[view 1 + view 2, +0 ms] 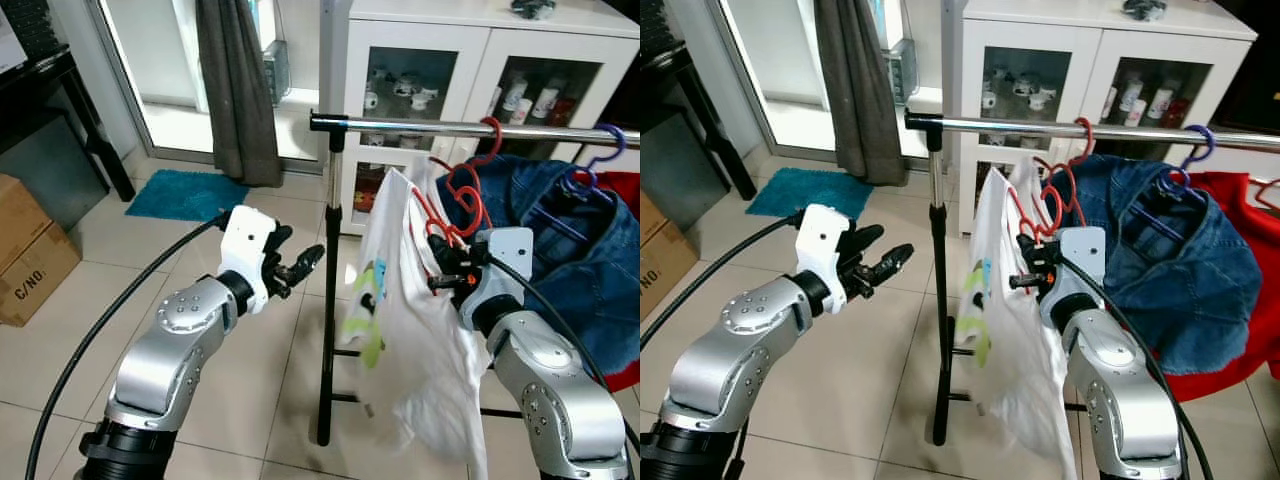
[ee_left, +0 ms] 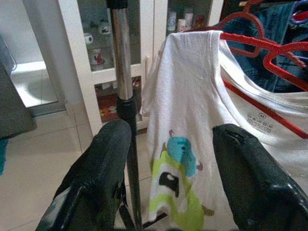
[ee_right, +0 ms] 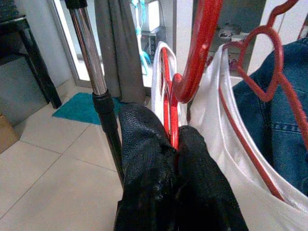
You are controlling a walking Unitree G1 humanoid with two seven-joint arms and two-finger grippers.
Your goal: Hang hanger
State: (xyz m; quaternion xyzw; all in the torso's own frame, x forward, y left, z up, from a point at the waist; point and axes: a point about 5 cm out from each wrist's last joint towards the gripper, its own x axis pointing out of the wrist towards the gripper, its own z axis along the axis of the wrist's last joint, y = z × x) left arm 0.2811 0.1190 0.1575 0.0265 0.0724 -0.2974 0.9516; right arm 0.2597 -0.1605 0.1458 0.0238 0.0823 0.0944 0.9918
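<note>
A white cabinet with glass doors stands at the back, mugs and bottles on its shelves. In front of it a clothes rack rises on a black post from the tiled floor, its chrome rail running across toward the robot's right. The rail's left end, capped in black, is bare; hooks crowd it only further right. Left of the post the floor lies open as far as a teal mat, a grey curtain and a cardboard box at the far left edge.

A denim jacket hangs on a purple hanger at the rail's right, with red cloth behind it. Beside the jacket, nearer the post, a white T-shirt with a green cartoon print droops on a red hanger, whose hook is free, short of the rail.

The right gripper is raised at the shirt's collar, its two black fingers pinched together on the red hanger's wire just below the hook. The left gripper hovers in open air left of the post, apart from it, its fingers spread wide and holding nothing, pointing toward the post and the shirt's hanging edge.
</note>
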